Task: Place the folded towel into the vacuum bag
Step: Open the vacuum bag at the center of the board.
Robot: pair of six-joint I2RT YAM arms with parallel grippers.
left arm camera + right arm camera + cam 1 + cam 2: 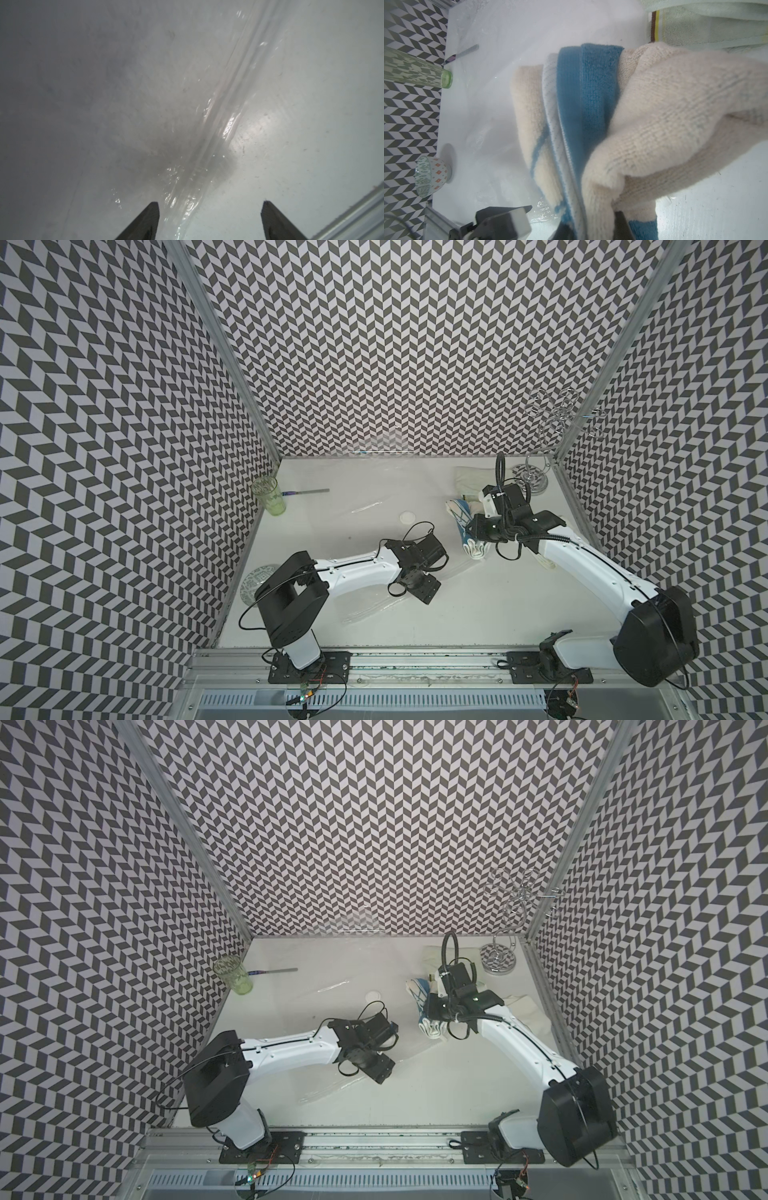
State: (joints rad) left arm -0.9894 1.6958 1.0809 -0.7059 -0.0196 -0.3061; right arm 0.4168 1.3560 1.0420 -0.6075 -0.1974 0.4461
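Observation:
My right gripper (593, 227) is shut on the folded towel (591, 116), a cream and blue bundle, pinching it at one end. In both top views the towel (467, 533) (428, 1011) sits at the right middle of the table, beside the right wrist. The vacuum bag (365, 612) lies flat and transparent across the table's middle, its round white valve (409, 517) left of the towel. My left gripper (211, 204) is open just above the bag's zip-seal strip (218, 124), which runs between the two fingers. In a top view the left gripper (422, 589) points down at the bag's near edge.
A green glass (269, 495) and a thin metal tool (307, 492) stand at the back left. A patterned bowl (259, 585) sits by the left wall. A wire stand (536, 477) and a pale towel (467, 481) are at the back right; another beige towel (528, 1011) lies under the right arm.

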